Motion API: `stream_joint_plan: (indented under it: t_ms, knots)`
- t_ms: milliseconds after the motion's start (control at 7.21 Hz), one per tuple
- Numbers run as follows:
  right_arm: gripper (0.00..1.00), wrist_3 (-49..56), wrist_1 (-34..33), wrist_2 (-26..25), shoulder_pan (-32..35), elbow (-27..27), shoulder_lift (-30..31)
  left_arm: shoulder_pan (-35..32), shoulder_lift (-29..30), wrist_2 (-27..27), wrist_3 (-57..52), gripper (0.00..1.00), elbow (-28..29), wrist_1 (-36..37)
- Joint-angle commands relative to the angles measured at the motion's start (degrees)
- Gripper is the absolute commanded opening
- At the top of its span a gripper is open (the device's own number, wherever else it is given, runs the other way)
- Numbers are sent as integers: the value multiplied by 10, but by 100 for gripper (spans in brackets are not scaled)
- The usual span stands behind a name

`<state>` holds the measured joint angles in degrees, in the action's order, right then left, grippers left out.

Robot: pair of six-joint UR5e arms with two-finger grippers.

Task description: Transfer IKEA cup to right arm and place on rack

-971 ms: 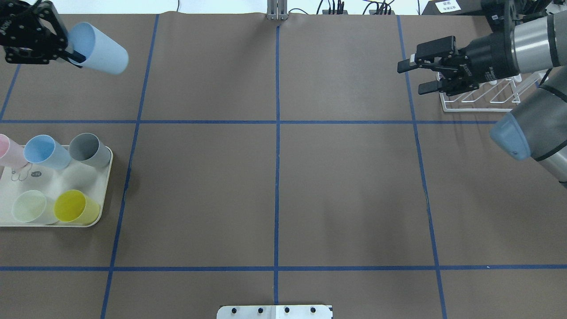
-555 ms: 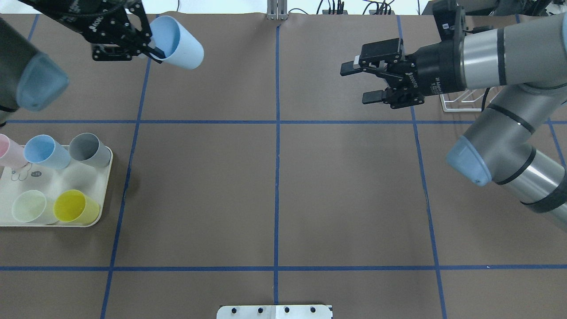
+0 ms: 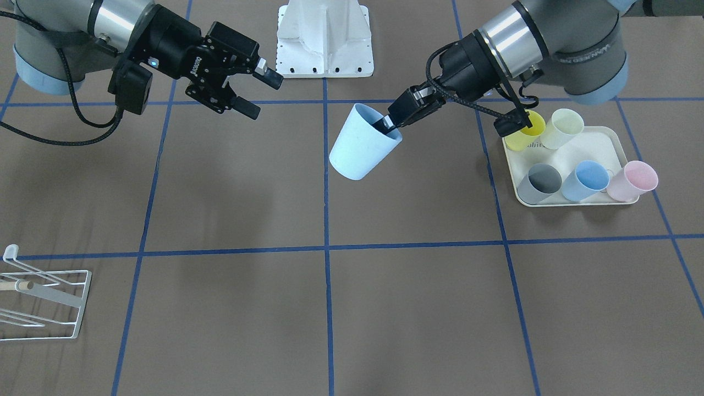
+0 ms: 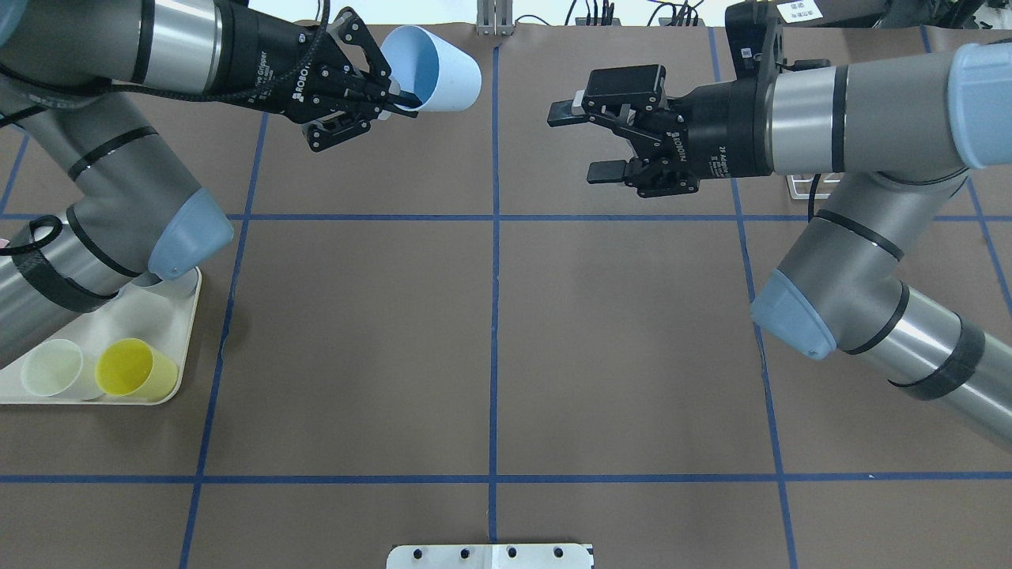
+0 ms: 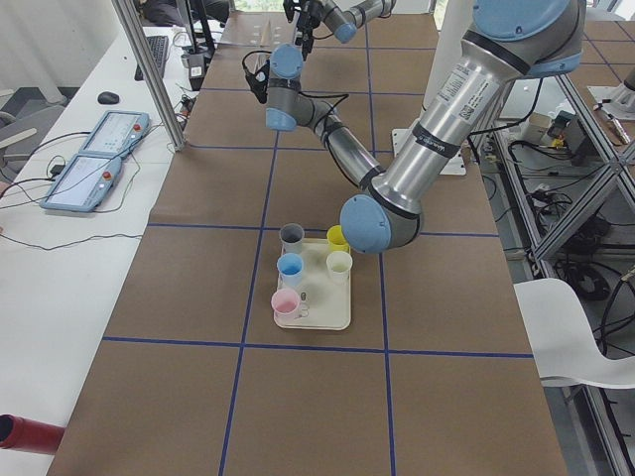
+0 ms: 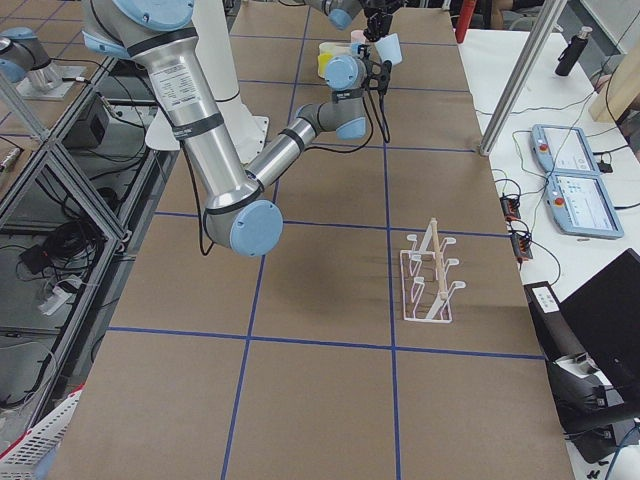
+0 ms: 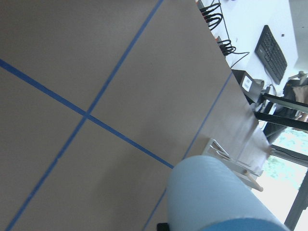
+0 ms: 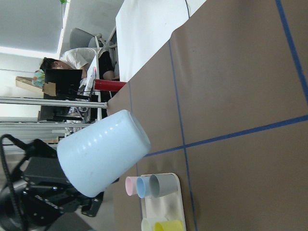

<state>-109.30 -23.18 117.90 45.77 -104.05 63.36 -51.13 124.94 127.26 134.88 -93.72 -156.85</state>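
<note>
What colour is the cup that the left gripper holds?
The cup is light blue, seen best in the exterior front-facing view.

- The cup point(image 3: 360, 148) is looking like pale blue plastic, matt, with faint rings on its wall.
- The table cover point(image 4: 356, 340) is looking like brown paper, matt and a little creased; blue tape point(image 4: 494, 316) is lying flat on it.
- The rack point(image 3: 52, 294) is showing white coated wire, and its dowel point(image 6: 435, 262) bare light wood.
- The tray point(image 3: 602, 147) is looking smooth and cream, like plastic.
- The arm tubes point(image 4: 806, 111) are shining like brushed metal; their caps point(image 4: 794, 316) are looking like smooth blue-grey plastic.
- The left gripper point(image 4: 399, 99) and the right gripper point(image 4: 581, 142) are showing matt black parts.
</note>
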Motion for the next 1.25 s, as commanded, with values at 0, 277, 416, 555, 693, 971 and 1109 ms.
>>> stream_joint_plan:
  t_ms: [0,277,416,555,693,971,1109]
  knots:
    - [99,-72,127,-58,-23,17,-4,5,-5,-21,182,0,98,-284]
    - [99,-73,141,-59,-28,17,-19,16,-1,-28,295,0,110,-387]
    - [99,-73,142,-58,-30,17,-24,38,-1,-42,360,0,110,-447]
    - [99,-72,143,-58,-37,16,-25,65,3,-88,409,0,106,-487]
    - [99,-72,160,-58,-42,15,-25,82,3,-110,433,0,102,-520]
    - [99,-72,187,-60,-46,17,-33,88,0,-141,477,0,102,-574]
    - [99,-72,187,-60,-48,17,-38,90,0,-152,494,0,101,-587]
